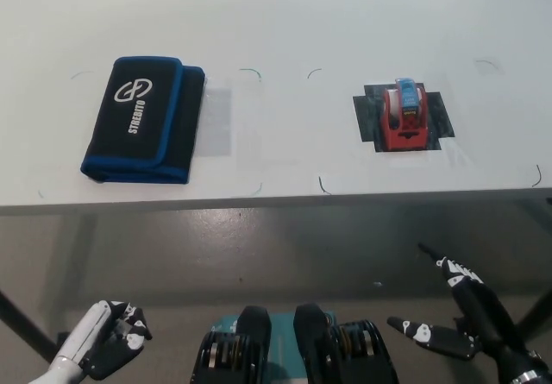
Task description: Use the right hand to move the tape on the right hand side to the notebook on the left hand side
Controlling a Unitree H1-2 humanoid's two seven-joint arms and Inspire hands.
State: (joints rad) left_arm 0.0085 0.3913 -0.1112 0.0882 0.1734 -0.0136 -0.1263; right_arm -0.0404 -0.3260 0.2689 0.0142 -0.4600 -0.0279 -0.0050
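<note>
The right hand (470,315) is hanging below the table's (345,22) near edge, fingers spread wide and holding nothing. The tape (405,115) is sitting well apart on the table's right. It is probably rigid, light plastic; gripping its long sides looks best. Its long axis is running away from the robot. The left hand (108,345) is resting low, fingers curled and empty, and the notebook (142,118) is lying at the far left.

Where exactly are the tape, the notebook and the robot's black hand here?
tape (405,115): head view, on the red dispenser body.
notebook (138,116): head view, middle of its black cover.
right hand (461,311): head view, middle of the black hand, below the table edge.
</note>
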